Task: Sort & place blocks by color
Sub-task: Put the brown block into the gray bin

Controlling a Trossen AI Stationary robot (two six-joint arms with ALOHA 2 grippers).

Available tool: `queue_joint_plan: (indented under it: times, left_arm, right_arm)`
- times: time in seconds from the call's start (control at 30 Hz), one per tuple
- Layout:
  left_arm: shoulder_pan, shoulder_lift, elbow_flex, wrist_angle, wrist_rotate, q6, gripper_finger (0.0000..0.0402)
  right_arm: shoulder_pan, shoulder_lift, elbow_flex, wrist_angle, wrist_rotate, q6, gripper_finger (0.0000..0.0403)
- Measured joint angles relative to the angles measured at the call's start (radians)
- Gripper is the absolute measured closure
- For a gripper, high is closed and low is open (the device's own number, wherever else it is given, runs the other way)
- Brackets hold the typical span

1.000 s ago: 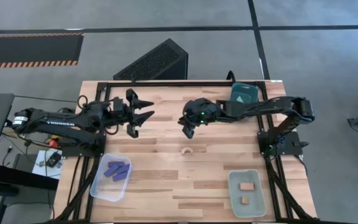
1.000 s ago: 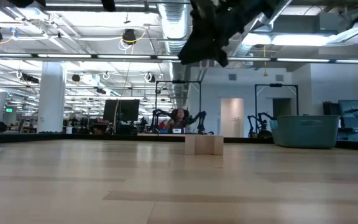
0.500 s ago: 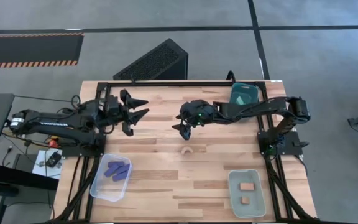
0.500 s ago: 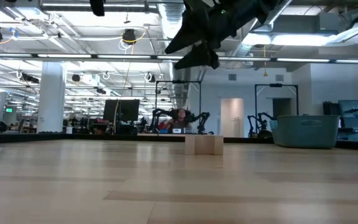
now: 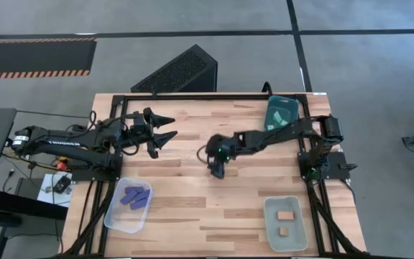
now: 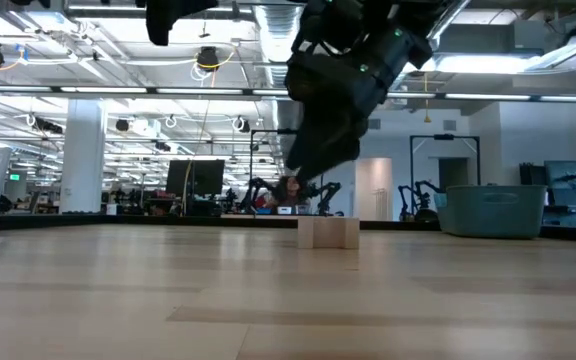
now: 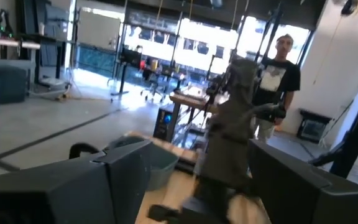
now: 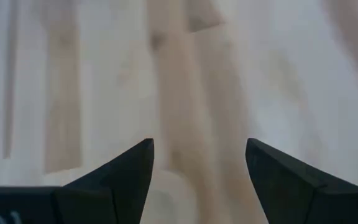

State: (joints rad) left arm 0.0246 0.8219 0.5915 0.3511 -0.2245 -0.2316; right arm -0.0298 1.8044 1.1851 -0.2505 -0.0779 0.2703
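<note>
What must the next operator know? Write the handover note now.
Left gripper: open, empty, over the table's left side.
Right gripper: open, pointing down above the tan block at mid-table.
Done: blue-purple blocks lie in the left clear bin; two tan pieces lie in the front-right grey-green bin.
Left: grasp the tan block and put it with the tan pieces.
</note>
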Motion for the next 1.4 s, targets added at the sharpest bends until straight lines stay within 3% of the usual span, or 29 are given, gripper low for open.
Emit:
queue_joint_plan:
  times: [0.3, 0.57, 0.67, 0.8, 0.97, 1.1, 1.23, 1.4]
  left_arm:
    - [0.0, 0.002, 0.0, -0.047, 0.0, -0.001, 0.015]
    - [0.0, 0.003, 0.0, -0.074, -0.01, 0.001, 0.015]
    - [0.0, 0.003, 0.0, -0.077, -0.011, 0.001, 0.015]
    - [0.0, 0.003, 0.0, -0.08, -0.018, 0.001, 0.015]
    - [0.004, -0.019, 0.0, -0.183, -0.141, -0.068, 0.015]
    - [0.034, -0.057, -0.001, -0.322, -0.165, -0.219, 0.015]
    - [0.066, -0.058, -0.001, -0.367, -0.134, -0.396, 0.015]
    - [0.115, 0.058, -0.001, -0.336, 0.138, -0.487, 0.015]
  right_arm:
    - [0.123, 0.093, 0.002, -0.047, 0.058, -0.034, 0.0128]
    - [0.127, 0.153, 0.001, -0.063, 0.108, 0.004, 0.0142]
    - [0.126, 0.161, 0.002, -0.061, 0.117, 0.024, 0.0168]
    - [0.121, 0.16, 0.002, -0.068, 0.118, 0.025, 0.0235]
    - [0.085, 0.121, 0.001, -0.091, 0.053, 0.084, 0.0337]
    - [0.05, 0.054, 0.0, -0.062, 0.03, 0.117, 0.0337]
    - [0.018, -0.023, 0.0, 0.018, 0.044, 0.117, 0.0337]
    - [-0.02, -0.103, 0.002, 0.183, 0.074, 0.086, 0.0337]
